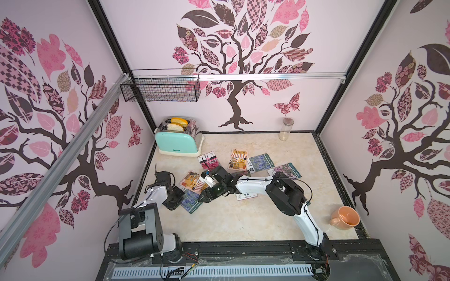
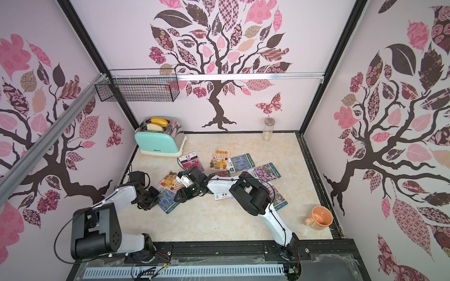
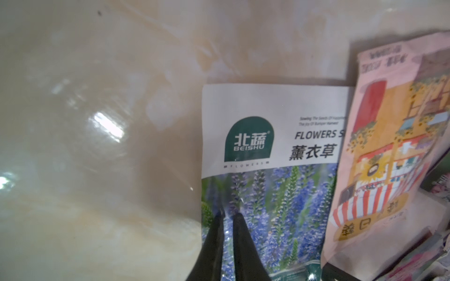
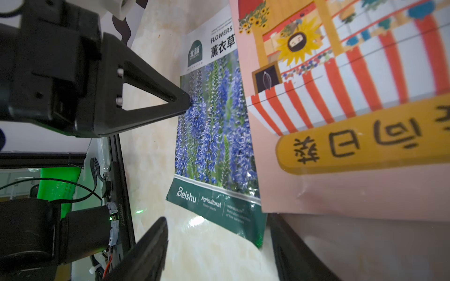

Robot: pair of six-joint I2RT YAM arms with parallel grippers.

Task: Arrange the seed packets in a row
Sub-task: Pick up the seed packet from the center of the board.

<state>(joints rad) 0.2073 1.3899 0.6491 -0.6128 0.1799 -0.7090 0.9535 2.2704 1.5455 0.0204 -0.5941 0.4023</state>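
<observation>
**Q:** How do the jaws of the left gripper [image 3: 229, 215] stand?
**A:** Its black fingers [image 3: 243, 245] are drawn almost together, with a thin slit between them. The tips rest on the flower photograph of the near blue lavender seed packet [image 3: 270, 194], close to one long edge. Whether they nip the film cannot be told.

**Q:** Where does that packet lie?
**A:** It lies flat on the cream marble-patterned tabletop [image 1: 231, 219], at the front left of the cluster. The near orange striped-awning shop packet [image 1: 192, 182] overlaps one long side. In the left wrist view, the orange packet's edge rides raised above it.

**Q:** And the right gripper [image 4: 218, 217]?
**A:** Its jaws are spread, with the fingers [image 4: 151, 245] wide apart over the lavender packet's green band end. The orange packet's corner sits just beside one finger, and contact there cannot be told.

**Q:** Where are the other packets?
**A:** In both top views they lie behind the arms, each at its own angle:
- a magenta bloom packet [image 1: 209, 161], just in front of the toaster
- a second orange shop packet [image 1: 238, 159]
- a second blue lavender packet [image 1: 259, 163], touching the second orange shop packet
- a lilac-flower packet [image 1: 287, 170]

Another lilac packet [image 2: 277, 198] shows under the right arm.

**Q:** What else is on the table?
**A:** A mint-green toaster holding two slices [image 1: 176, 143] stands at the back left. A clear glass jar [image 1: 286, 129] stands at the back wall. A peach ceramic mug [image 1: 345, 219] sits at the front right.
</observation>
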